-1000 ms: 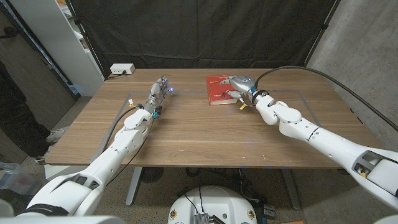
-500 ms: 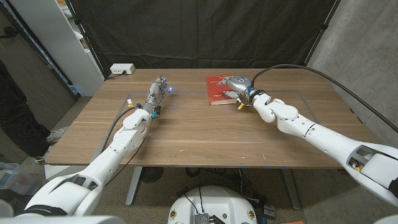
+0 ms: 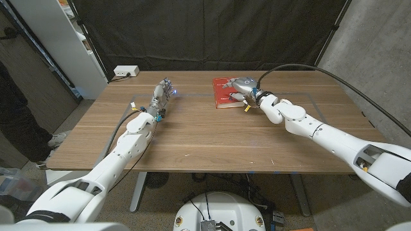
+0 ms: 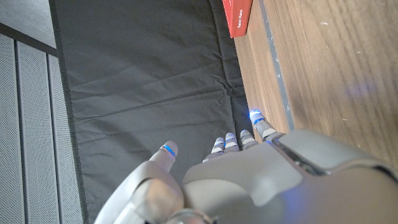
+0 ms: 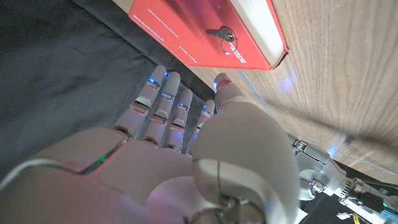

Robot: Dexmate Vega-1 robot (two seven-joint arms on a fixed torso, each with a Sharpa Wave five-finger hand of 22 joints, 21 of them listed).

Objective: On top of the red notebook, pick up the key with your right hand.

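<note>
Small key [image 5: 222,35] lying on the red notebook [image 3: 224,92] at the table's [image 3: 212,141] far side, right hand [image 3: 243,87] over the notebook, fingers apart, holding nothing, left hand [image 3: 161,98] well apart, fingers extended, empty

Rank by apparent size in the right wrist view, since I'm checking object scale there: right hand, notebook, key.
1. Right hand, though its nearness to the camera inflates it.
2. Notebook.
3. Key, lying on the notebook.
</note>
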